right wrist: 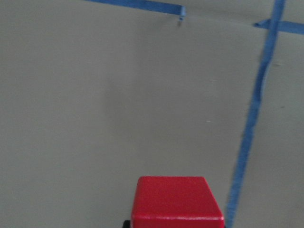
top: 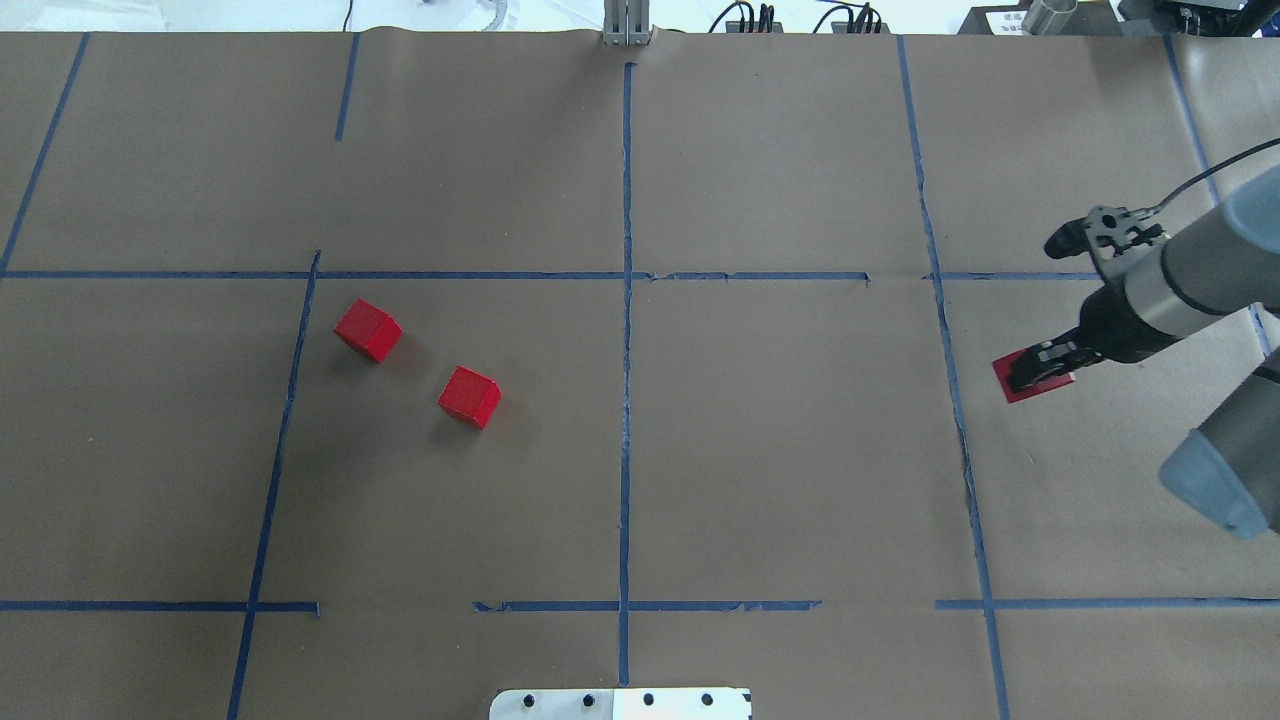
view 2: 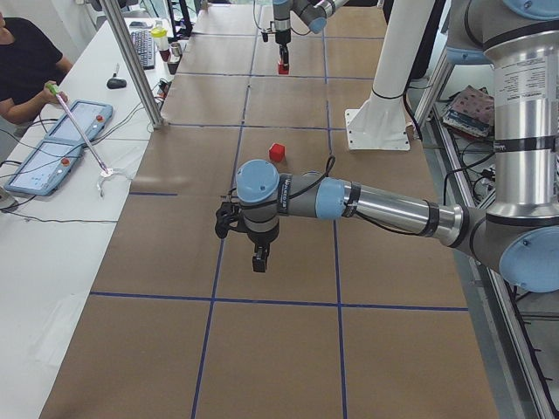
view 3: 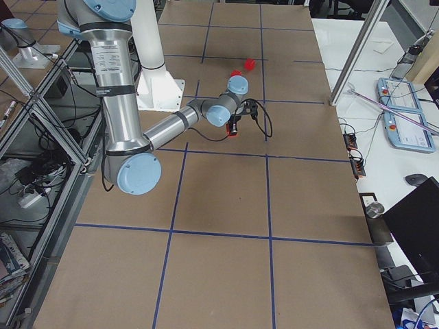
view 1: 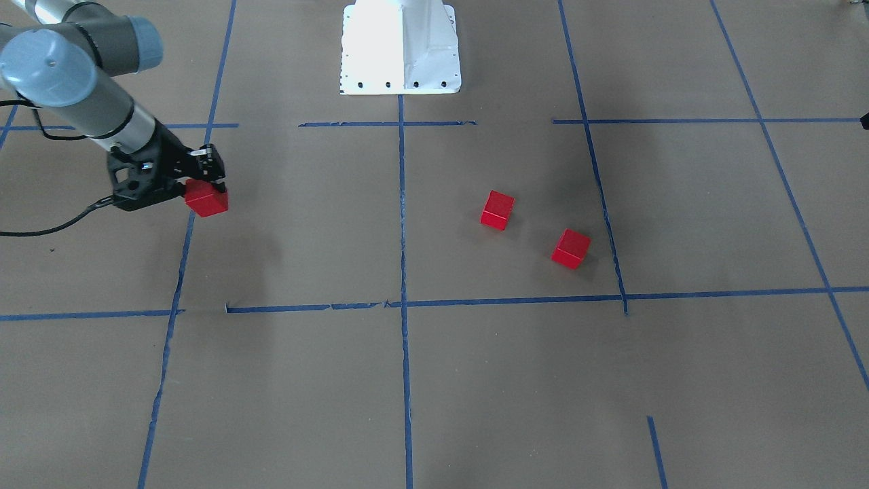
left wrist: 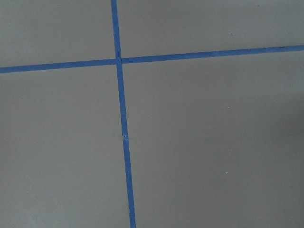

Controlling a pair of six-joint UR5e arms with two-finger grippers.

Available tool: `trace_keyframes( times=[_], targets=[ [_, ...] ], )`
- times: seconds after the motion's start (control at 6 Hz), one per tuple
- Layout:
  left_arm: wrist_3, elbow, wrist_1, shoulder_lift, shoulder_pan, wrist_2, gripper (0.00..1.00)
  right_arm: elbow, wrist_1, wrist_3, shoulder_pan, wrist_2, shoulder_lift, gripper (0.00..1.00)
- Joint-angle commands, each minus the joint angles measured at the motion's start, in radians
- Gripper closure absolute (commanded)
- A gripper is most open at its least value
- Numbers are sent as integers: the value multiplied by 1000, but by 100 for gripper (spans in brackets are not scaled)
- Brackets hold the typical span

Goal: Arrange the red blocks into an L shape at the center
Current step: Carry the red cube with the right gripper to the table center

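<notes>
Right claw (view 1: 216, 180) around red block (view 1: 207, 202)

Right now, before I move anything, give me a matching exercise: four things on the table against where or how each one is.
Things:
1. right gripper
2. left gripper
3. loose blocks
4. white base

States:
A. at the end of the middle tape line
B. closed on a red block
C. on the robot's left side, apart from each other
D. above bare paper, holding no block

Pairs: 1-B, 2-D, 3-C, 4-A
</notes>
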Motion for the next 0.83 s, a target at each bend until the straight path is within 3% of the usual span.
trace_keyframes(
  times=[0.0,0.17,0.67],
  targets=[
    [-54,-11,-3,-3,5,-1,0,-25,-182,166,-156,-138,226,100],
    [-85,-15,-37,-6,12,0,0,-125,-223,262,-187,-145,366,100],
    [-111,-17,-123,-4,73,0,0,-311,-220,336,-241,-217,531,100]
  ],
)
